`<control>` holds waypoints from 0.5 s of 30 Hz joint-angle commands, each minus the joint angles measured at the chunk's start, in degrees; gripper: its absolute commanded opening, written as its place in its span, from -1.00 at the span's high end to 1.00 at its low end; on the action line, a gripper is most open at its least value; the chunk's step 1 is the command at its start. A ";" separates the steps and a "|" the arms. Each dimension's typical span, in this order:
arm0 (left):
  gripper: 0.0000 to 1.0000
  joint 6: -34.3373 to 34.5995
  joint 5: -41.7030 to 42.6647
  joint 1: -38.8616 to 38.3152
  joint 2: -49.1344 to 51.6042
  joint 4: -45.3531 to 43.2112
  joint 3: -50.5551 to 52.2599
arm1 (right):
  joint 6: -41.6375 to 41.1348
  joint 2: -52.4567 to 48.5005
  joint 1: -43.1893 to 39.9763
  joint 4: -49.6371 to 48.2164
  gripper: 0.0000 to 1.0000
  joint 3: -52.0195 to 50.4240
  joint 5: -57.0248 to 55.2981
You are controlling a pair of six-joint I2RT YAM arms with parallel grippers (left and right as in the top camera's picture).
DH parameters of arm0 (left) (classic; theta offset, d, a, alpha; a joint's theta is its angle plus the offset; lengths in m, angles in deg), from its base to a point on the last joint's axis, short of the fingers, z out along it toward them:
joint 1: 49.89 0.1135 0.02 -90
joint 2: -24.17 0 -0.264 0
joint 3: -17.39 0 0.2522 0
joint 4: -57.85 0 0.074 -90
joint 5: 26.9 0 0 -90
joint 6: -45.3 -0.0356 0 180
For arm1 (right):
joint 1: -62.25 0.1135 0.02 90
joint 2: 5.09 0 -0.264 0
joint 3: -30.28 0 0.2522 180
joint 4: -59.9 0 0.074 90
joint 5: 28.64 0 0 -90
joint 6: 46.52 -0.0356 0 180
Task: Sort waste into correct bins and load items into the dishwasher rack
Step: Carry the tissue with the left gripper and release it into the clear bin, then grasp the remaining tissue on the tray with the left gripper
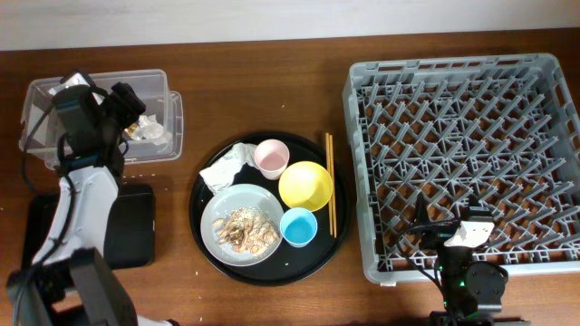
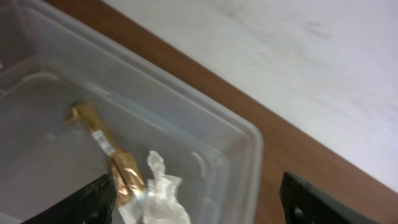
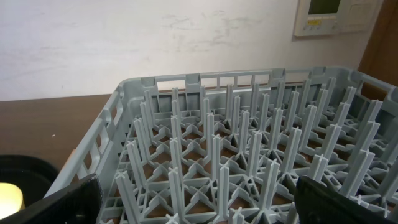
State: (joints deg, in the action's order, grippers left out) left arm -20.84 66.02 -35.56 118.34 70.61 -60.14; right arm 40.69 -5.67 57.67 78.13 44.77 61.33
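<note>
My left gripper (image 1: 132, 104) hangs open over the clear tub (image 1: 91, 91). A crumpled white-and-gold wrapper (image 1: 150, 128) lies inside the tub; in the left wrist view it (image 2: 152, 190) lies below the spread fingers (image 2: 199, 208), not held. A second white napkin (image 1: 227, 164) lies on the round tray beside the pink cup (image 1: 271, 158). Yellow bowl (image 1: 305, 185), light-blue cup (image 1: 298, 226) and grey plate (image 1: 217, 206) with food scraps (image 1: 245, 228) sit there too. Chopsticks (image 1: 330, 186) lie at its right edge. My right gripper (image 1: 458, 228) is open and empty over the rack's (image 1: 471, 81) front edge.
The shallow black rectangular tray (image 1: 131, 226) lies under my left arm, below the tub. The large round black tray (image 1: 204, 244) holds the dishes mid-table. The right wrist view shows the rack's upright pegs (image 3: 249, 143) between its open fingers (image 3: 196, 205) and the bowl's edge (image 3: 9, 198).
</note>
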 commanded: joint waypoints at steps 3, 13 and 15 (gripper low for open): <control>-0.74 -1.84 26.88 -0.31 -10.99 12.48 -0.52 | -0.04 0.37 -0.37 0.22 -0.97 -0.42 -0.48; -0.49 -21.86 9.60 -19.26 -7.17 30.82 1.07 | -0.04 0.37 -0.37 0.22 -0.97 -0.42 -0.48; -0.49 -21.84 6.73 -19.96 -4.26 30.67 1.07 | -0.04 0.37 -0.37 0.22 -0.97 -0.42 -0.48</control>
State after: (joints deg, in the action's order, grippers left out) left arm -40.58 80.94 -54.53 110.08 101.37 -59.68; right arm 40.71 -5.67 57.67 78.13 44.77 61.35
